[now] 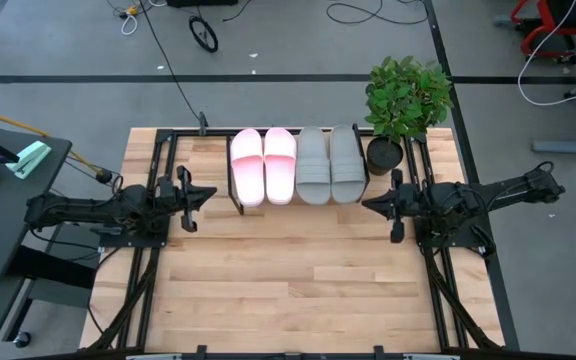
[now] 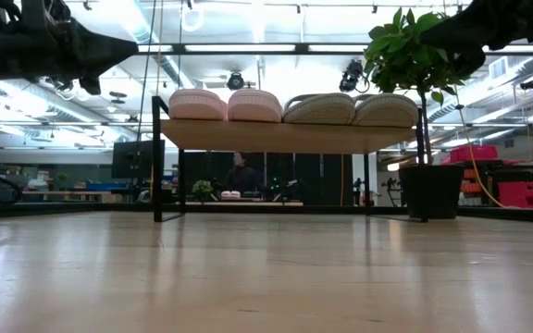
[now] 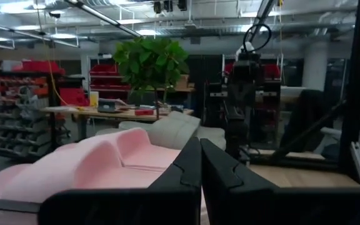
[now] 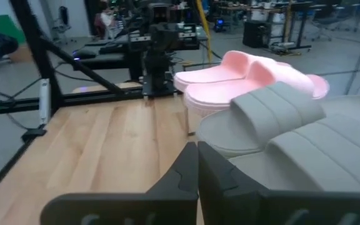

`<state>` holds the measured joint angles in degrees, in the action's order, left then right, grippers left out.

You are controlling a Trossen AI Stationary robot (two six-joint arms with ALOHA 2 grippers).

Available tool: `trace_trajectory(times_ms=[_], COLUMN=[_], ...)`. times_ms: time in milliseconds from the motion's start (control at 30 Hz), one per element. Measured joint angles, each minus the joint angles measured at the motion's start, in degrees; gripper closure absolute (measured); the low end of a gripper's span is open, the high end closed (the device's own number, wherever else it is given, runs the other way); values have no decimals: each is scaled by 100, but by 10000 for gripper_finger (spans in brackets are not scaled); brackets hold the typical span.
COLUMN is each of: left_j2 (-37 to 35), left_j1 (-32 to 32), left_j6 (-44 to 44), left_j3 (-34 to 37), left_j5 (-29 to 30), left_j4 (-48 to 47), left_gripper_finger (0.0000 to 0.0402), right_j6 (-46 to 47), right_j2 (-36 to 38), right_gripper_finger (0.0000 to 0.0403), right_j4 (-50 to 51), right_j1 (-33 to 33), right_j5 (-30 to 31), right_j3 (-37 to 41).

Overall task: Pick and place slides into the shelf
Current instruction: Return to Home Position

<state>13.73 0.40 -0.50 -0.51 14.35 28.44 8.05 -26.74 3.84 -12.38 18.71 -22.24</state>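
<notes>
Left jaws and right jaws: both pressed together, empty, above the light wooden tabletop near its left and right edges. Farther back, at the far edge, the black-framed wood-topped shelf carries the pale pink slide pair on the left jaws' side and the grey slide pair on the right jaws' side, all clear of the jaws.

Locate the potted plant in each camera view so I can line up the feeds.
High: the potted plant stands off the right end of the shelf, next to the grey slides.
Low: the plant is right of the shelf, its leaves rising above the slides.
Left wrist: the plant is beyond the grey slides.
Right wrist: not in it.
Shared landmark: the grey slides, in all four views.
</notes>
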Motion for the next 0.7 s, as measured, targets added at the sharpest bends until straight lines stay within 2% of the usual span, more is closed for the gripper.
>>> trace_trajectory(times_ms=[200, 400, 700], left_j2=[9, 12, 7], left_j1=[-5, -7, -44], left_j6=[45, 132, 149], left_j3=[0, 0, 2], left_j5=[-370, -387, -403], left_j4=[-399, -1286, -1617], left_gripper_finger=[399, 399, 399], right_j6=[101, 94, 48], right_j2=[0, 0, -2], right_gripper_finger=[403, 403, 403], right_j4=[61, 66, 90], right_j1=[2, 2, 1], right_j5=[196, 198, 231], right_j3=[0, 0, 0])
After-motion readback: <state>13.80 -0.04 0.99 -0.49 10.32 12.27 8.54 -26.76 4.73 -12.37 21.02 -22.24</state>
